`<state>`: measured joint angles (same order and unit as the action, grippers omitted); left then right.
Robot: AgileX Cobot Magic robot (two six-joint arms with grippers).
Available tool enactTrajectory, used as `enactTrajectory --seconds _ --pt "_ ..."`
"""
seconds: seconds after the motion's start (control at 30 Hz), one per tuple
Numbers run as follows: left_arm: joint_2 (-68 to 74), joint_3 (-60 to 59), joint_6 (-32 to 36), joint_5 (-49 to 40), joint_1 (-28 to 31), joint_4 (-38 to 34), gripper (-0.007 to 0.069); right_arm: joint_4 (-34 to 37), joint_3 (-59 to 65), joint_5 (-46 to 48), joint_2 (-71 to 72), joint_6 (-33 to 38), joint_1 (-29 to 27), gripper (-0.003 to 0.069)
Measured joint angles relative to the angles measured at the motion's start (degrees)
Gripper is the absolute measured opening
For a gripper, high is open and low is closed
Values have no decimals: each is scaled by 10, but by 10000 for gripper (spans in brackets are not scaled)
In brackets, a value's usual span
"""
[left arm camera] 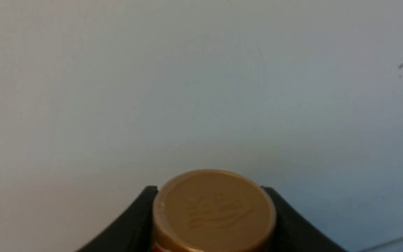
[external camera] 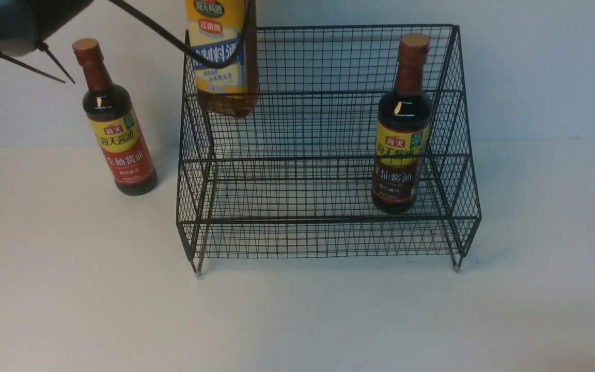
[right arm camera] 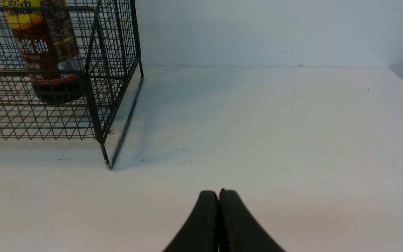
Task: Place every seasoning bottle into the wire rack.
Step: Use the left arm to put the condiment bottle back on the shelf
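The large amber seasoning bottle (external camera: 222,57) with the yellow-blue label hangs off the table at the left end of the black wire rack (external camera: 323,221), its base level with the top tier. My left gripper (left arm camera: 210,190) is shut on its neck, and the tan cap (left arm camera: 213,213) sits between the black fingers (left arm camera: 135,224). A slim dark bottle with a brown band (external camera: 401,150) stands on the rack's lower tier at the right. The red-banded bottle (external camera: 116,129) stands on the table left of the rack. My right gripper (right arm camera: 218,192) is shut and empty, low over the table to the right of the rack (right arm camera: 96,87).
The left arm's dark body (external camera: 3,20) fills the top left corner, and its black cable (external camera: 173,44) runs across in front of the amber bottle. A pale wall (external camera: 535,67) stands close behind the rack. The white table (external camera: 297,320) stretches in front.
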<state>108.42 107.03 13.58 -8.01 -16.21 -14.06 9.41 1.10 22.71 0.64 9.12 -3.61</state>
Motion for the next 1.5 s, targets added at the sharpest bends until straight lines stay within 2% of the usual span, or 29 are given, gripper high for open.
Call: enactTrajectory --seconds 0.33,0.63,0.73,0.9,1.33,1.4,1.5 --pt "2 3 -3 -67 0 2 310 0 0 0 0 0 0 -15" --pt "28 3 -118 -75 0 9 310 0 0 0 0 0 0 -15" --pt "38 3 -136 -90 0 9 310 0 0 0 0 0 0 -15" --pt "56 3 -136 -117 0 13 310 0 0 0 0 0 0 -15" --pt "59 5 -136 -121 0 14 310 0 0 1 0 -2 0 -15" --pt "59 5 -136 -121 0 14 319 0 0 1 0 -2 0 -15" --pt "54 11 -142 -100 0 6 379 0 0 1 0 -2 0 -15"
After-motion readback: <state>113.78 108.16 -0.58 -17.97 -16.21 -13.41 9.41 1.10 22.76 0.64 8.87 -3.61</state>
